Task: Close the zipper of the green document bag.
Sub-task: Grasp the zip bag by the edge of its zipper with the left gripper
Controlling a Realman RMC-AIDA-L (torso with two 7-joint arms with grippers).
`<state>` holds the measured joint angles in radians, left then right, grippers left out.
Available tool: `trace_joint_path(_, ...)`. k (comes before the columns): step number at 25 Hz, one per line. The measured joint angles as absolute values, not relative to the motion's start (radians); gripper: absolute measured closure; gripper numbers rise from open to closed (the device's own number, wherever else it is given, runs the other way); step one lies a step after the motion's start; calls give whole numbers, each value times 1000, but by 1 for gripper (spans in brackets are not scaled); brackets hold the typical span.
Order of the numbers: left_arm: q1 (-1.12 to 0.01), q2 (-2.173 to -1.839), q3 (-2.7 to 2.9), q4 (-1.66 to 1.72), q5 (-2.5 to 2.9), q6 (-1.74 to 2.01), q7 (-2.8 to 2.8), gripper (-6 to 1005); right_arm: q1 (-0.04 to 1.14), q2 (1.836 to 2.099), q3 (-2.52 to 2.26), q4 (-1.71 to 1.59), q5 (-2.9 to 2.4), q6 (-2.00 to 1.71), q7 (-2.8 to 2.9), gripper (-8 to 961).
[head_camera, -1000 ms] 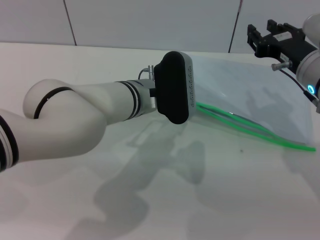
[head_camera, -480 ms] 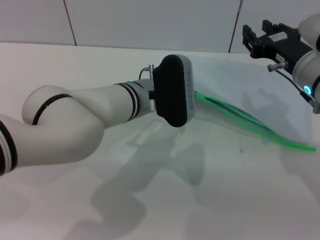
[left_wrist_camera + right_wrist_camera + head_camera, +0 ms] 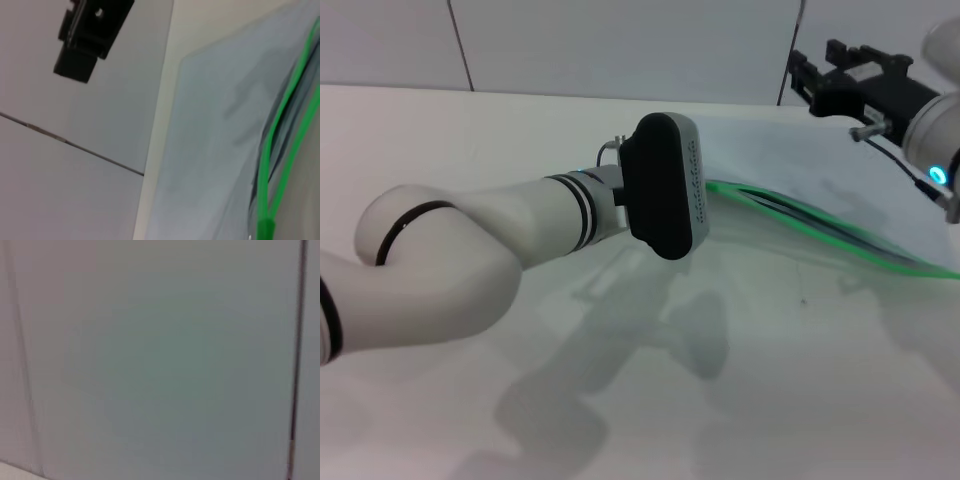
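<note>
The white table point(image 3: 740, 400) spreads under both arms, with a grey panelled wall point(image 3: 620, 45) behind it. The green document bag point(image 3: 820, 190) lies flat on the table, beyond and to the right of the left gripper point(image 3: 705, 190), reaching across until it passes beneath the right gripper point(image 3: 805, 80). In the left wrist view the bag point(image 3: 220, 130) fills the space just ahead of that gripper. The left arm point(image 3: 470, 240) stretches in from the near left side, and its black wrist housing hides the fingers, so whether they are apart or together cannot be told. The right gripper hangs in the air above the bag's far side, well apart from the left gripper; its dark fingers look spread with nothing between them. The zipper point(image 3: 810, 225) starts right beside the left gripper and runs away to the right along the bag's near edge, its two green tracks parted. They point(image 3: 280, 150) meet at the green slider point(image 3: 266, 227), closest to the left gripper.
</note>
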<state>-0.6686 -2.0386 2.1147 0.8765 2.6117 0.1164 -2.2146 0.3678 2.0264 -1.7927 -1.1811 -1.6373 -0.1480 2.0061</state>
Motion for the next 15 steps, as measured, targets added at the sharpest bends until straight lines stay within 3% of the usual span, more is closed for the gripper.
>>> trace_joint_path(8, -605, -2035, 2107, 987, 2611, 126, -2216, 946, 376, 2025, -1497, -1217, -1640, -680, 1837, 494)
trace_joint_path(15, -571, -2033, 2104, 1039, 2611, 131, -2217, 946, 380, 2026, -1482, -1218, -1645, -809, 1608, 490)
